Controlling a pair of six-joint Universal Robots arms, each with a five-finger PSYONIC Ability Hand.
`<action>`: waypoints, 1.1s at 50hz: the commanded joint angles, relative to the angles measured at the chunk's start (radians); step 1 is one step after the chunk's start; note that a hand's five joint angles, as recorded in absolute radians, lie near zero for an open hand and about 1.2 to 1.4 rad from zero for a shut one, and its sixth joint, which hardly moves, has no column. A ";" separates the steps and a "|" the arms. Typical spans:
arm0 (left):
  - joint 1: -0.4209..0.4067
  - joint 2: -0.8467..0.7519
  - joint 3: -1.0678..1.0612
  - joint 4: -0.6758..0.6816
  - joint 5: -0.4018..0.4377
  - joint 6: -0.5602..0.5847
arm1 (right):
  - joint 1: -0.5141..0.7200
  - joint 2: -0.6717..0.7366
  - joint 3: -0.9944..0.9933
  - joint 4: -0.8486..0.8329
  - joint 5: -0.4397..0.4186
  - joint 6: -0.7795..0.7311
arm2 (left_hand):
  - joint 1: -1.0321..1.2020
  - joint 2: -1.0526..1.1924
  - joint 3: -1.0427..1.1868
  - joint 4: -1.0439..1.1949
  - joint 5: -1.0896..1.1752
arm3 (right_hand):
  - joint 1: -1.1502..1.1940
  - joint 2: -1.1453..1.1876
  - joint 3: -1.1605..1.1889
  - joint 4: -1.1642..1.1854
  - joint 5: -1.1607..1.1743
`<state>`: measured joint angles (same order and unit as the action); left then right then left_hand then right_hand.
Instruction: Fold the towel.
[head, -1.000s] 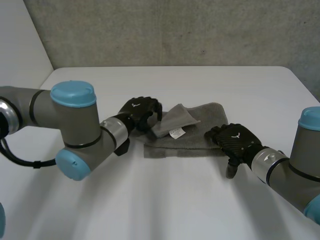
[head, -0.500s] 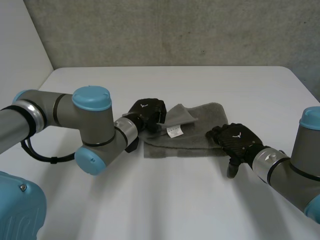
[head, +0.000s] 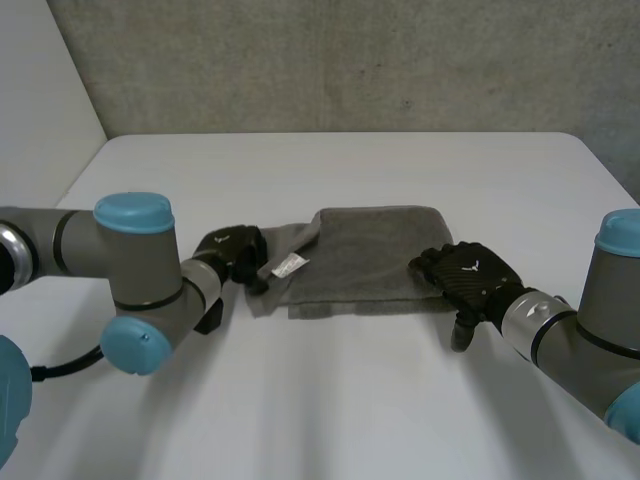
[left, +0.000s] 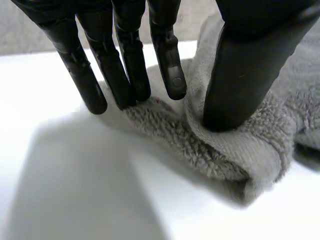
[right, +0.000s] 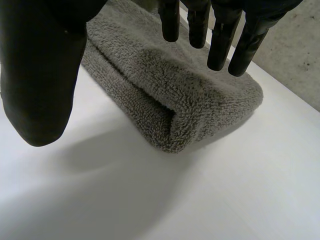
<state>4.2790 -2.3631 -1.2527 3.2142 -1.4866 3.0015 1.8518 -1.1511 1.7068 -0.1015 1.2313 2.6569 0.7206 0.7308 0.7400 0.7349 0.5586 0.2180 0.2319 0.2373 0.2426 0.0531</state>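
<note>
White table before a grey concrete wall: both my hands at a grey towel.
My left hand pinches the towel's near corner beside its white label, with cloth bunched between my thumb and straight fingers. My right hand is relaxed at the opposite, folded end, fingers straight over the thick fold and thumb beside it above the table. The towel lies between my hands.

Cloth vs smooth surfaces
Towel: grey terry cloth, fuzzy. Left hand & right hand: blk, smooth, semi-gloss. Table: white, smooth, matt. Wall: rough.
</note>
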 joint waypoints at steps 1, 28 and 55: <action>0.008 -0.001 -0.007 0.003 0.002 -0.041 | 0.000 -0.001 0.004 -0.027 0.000 0.002 | -0.058 -0.068 -0.077 -0.072 -0.070 | -0.043 -0.057 -0.063 -0.068 -0.053; 0.027 0.087 0.076 0.030 0.005 -0.047 | -0.016 0.028 0.008 -0.165 -0.012 0.003 | -0.501 -0.511 -0.521 -0.516 -0.514 | 0.157 0.143 0.138 0.132 0.147; 0.053 0.286 -0.152 0.039 0.057 -0.050 | -0.106 0.064 0.000 -0.187 -0.015 -0.002 | -0.501 -0.511 -0.521 -0.516 -0.514 | 1.178 1.164 1.159 1.154 1.169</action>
<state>4.3323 -2.0919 -1.3875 3.2541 -1.4482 2.9513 1.7972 -1.0115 1.6638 -0.2968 1.2215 2.6576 0.2841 0.2752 0.2761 0.2876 0.0728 1.3116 1.2586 1.3225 1.3332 1.1570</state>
